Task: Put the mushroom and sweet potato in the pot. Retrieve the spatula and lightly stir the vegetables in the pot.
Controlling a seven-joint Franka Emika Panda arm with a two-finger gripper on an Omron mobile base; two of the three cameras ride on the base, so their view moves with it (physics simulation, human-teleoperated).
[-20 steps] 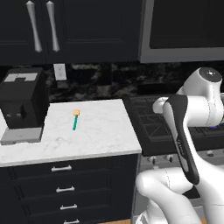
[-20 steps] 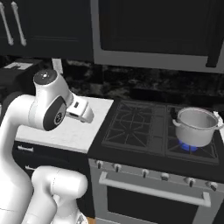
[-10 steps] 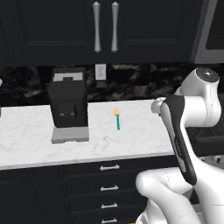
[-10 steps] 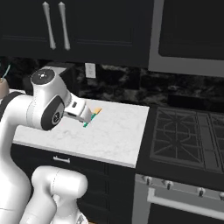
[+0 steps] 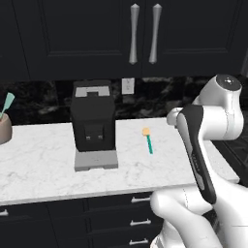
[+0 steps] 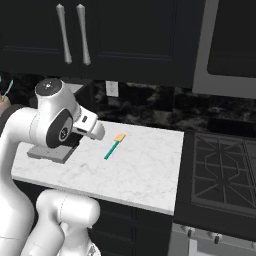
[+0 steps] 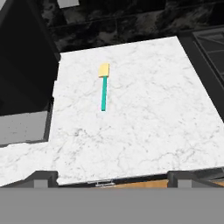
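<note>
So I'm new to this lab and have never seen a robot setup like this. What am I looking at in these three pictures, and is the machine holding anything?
The white jointed thing is a robot arm on a base that can drive, in a computer-rendered kitchen. Two pictures come from cameras on that base, behind the arm, one to its left and one to its right, so they show the same scene from two sides. The third comes from a camera on the arm's hand, looking along its fingers, whose two dark tips rise at the bottom, spread wide with nothing between them. So the robot holds nothing. On the white marble counter lies a spatula with a teal handle and a yellow blade. Beside it stands a black coffee machine. To the right of the counter is a stove.
</note>
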